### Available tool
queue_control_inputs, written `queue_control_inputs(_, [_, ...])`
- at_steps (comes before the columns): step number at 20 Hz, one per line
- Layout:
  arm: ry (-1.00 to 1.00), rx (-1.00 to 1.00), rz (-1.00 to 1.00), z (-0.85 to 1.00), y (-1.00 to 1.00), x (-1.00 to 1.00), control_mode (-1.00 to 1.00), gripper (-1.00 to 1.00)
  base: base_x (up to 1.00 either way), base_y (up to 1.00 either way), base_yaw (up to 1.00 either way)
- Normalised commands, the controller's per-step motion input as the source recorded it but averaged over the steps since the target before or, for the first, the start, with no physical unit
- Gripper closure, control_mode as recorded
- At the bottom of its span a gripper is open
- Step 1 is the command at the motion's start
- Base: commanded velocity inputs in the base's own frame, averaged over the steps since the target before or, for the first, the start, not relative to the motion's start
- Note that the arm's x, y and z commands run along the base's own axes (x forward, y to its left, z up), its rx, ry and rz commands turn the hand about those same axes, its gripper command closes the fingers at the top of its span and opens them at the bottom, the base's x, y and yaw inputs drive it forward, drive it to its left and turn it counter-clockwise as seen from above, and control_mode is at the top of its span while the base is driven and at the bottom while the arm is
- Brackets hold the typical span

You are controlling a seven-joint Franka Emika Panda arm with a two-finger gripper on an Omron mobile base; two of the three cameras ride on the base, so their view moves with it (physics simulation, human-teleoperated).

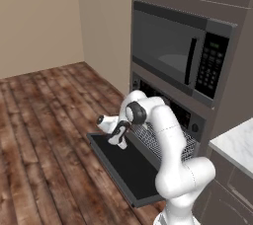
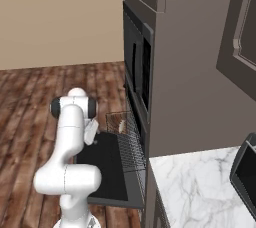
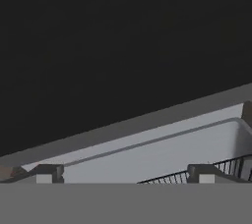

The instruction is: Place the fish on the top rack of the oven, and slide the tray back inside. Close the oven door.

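The oven sits below the microwave, and its door hangs open and flat, black glass facing up. The top rack, a silver wire grid, is pulled out over the door. A small pale fish lies on the rack near its far end. My gripper hovers just above the door's far left part, in front of the rack, pointing down. In the hand view the gripper is open with nothing between its fingertips, over the door's glass, with the rack's edge at lower right.
A dark microwave with a side keypad is built in above the oven. A white marble counter stands to the right of the oven column. Wooden floor spreads out to the left of the open door.
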Motion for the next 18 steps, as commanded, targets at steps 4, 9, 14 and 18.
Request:
queue_control_inputs(4, [-0.04, 0.00, 0.13, -0.73, -0.14, 0.11, -1.00, -1.00, 0.00, 0.00, 0.00])
queue_control_inputs(9, [-0.03, 0.00, 0.07, -0.21, -0.69, 0.07, -1.00, -1.00, 0.00, 0.00, 0.00])
queue_control_inputs(14, [0.00, 0.00, 0.04, 0.00, -1.00, 0.01, -1.00, -1.00, 0.00, 0.00, 0.00])
queue_control_inputs(18, [0.00, 0.00, 0.02, 0.00, -1.00, 0.03, -1.00, -1.00, 0.00, 0.00, 0.00])
